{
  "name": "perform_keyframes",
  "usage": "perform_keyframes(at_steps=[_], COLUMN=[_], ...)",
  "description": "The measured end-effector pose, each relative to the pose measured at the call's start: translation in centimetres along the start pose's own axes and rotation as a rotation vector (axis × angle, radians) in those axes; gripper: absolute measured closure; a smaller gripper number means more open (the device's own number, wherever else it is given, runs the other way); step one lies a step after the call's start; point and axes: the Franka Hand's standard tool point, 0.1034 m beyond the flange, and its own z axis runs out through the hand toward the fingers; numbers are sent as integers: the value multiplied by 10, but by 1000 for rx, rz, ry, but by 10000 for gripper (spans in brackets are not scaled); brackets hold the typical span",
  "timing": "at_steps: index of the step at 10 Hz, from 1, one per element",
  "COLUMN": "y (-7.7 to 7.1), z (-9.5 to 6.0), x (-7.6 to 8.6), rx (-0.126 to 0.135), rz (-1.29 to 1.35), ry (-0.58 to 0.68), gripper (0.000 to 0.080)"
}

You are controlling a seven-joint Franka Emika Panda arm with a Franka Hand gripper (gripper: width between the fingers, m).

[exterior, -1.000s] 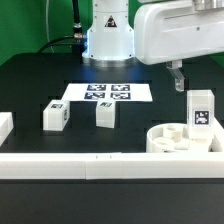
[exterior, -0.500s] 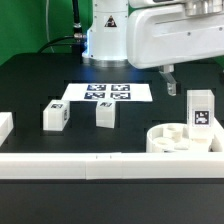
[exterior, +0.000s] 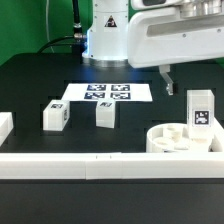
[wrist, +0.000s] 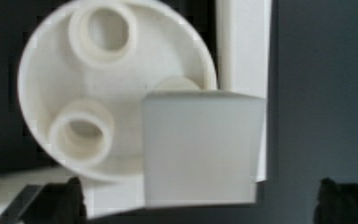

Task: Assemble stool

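The round white seat (exterior: pixel 176 139) lies at the exterior view's right, against the front rail, with its sockets facing up. One white tagged leg (exterior: pixel 200 108) stands upright at its right rim; whether it sits in a socket I cannot tell. Two more tagged legs (exterior: pixel 54 116) (exterior: pixel 105 114) rest loose on the black table. My gripper (exterior: pixel 168 80) hangs open above and behind the seat, holding nothing. In the wrist view the seat (wrist: pixel 105 95) and the upright leg (wrist: pixel 202 140) lie between my dark fingertips (wrist: pixel 48 200), and the gripper (wrist: pixel 197 206) touches neither.
The marker board (exterior: pixel 108 93) lies flat behind the loose legs. A long white rail (exterior: pixel 90 166) runs along the front edge, and a white block (exterior: pixel 4 126) sits at the exterior view's left. The robot base (exterior: pixel 108 40) stands at the back.
The gripper shifted toward the exterior view's left and slightly down, and is still moving. The seat and legs have not moved.
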Motion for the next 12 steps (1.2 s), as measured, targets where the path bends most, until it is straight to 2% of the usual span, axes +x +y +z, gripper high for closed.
perform_keyframes(at_steps=[4,5,6,7,8,12], y=[-2,-5,-9,-13,-14,-13], z=[14,16,18,18,17,17], x=[-6,-7,-7,-4,0,0], rx=[-4,-8,-9,-10,-18,-16], rz=[62,33,-9,-70,-134,-104], ry=[-15,-17,-24,-38,-52,-53], gripper=[150,259,259,393,458,458])
